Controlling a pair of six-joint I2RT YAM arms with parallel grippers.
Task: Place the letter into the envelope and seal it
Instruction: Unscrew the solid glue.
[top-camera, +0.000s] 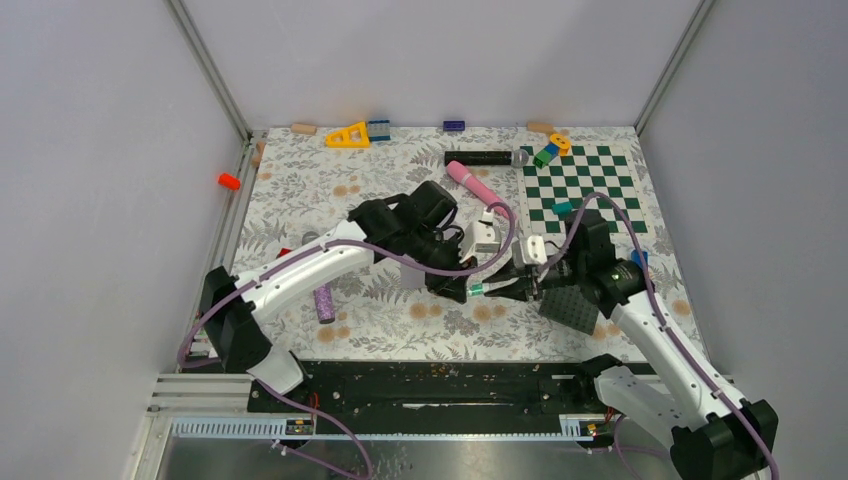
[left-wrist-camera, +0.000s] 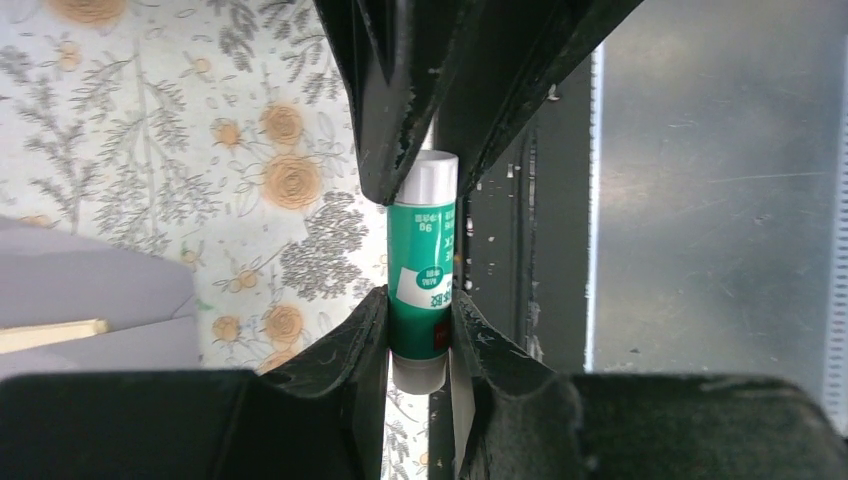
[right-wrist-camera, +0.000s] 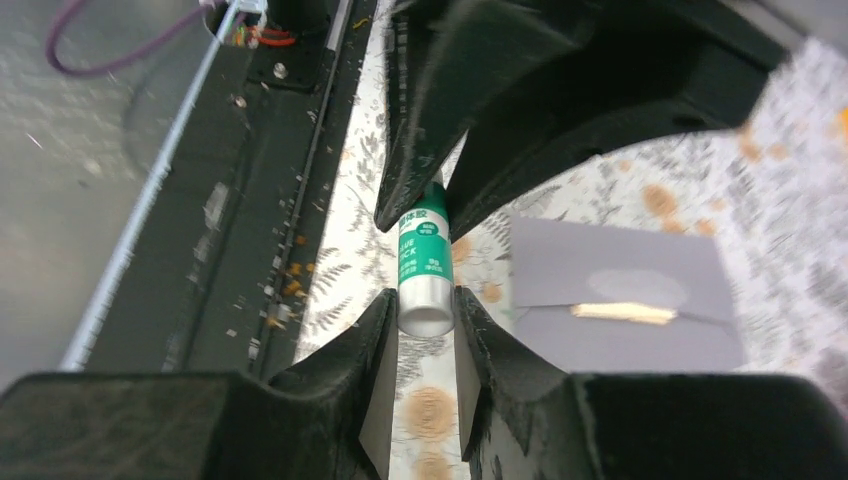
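green and white plastic, a glue stick (left-wrist-camera: 422, 255) was pinched by two claws at once. the left claw (left-wrist-camera: 420, 335) had its pads pressed against the lower green body, just above the stick's pale base, gripping it firmly. the right claw (right-wrist-camera: 426, 308) faced it from the other end, its fingers set against the white cap with no gap visible on either side, so it too appeared to be pinching the stick. the stick hung above the floral tablecloth (left-wrist-camera: 150, 150), touching nothing but the fingers. just beyond the right claw's fingertips and off to their right in its wrist view, the envelope (right-wrist-camera: 620, 260) lay flat on the cloth, light grey. a thin tan strip of the letter (right-wrist-camera: 625, 313) showed along the line between its two grey panels; the rest of the letter was out of sight. seen from the left claw, the same envelope lay low to its left. on the other side of both claws ran the black base rail (right-wrist-camera: 250, 200). farther out from the right claw, a dark grey studded plate (top-camera: 575, 308) lay beside its wrist, then the green-and-white checkerboard (top-camera: 585, 190), and farthest a pink cylinder (top-camera: 472, 180).
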